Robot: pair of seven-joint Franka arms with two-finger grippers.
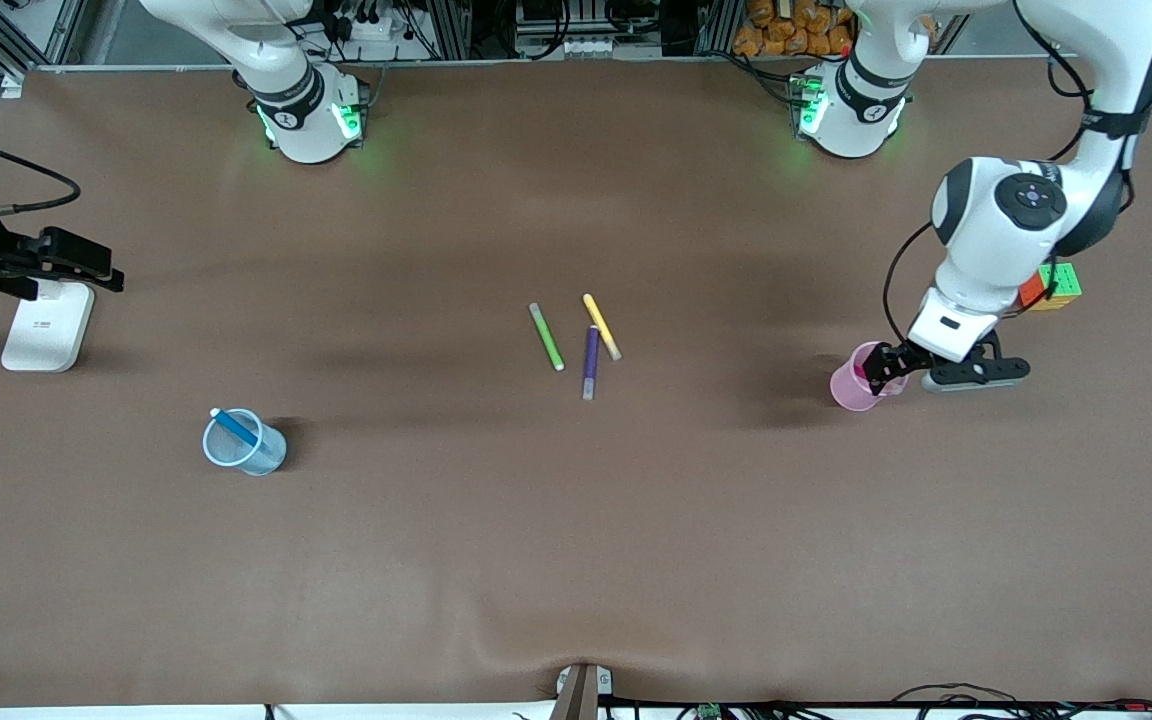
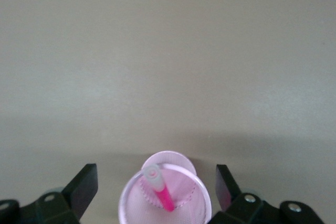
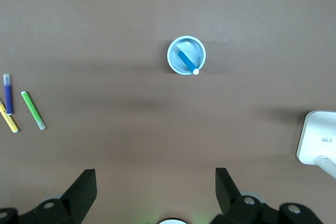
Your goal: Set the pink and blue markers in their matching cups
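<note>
While left gripper [image 2: 156, 188] jaws gape over pink cup [image 2: 181, 203], magenta marker [image 2: 161, 191] leans inside, right gripper [image 3: 156, 188] wide.

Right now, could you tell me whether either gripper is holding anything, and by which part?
Nothing is held. The left gripper is open over the pink cup, with the pink marker standing free inside. The right gripper is open too, above bare table.
</note>
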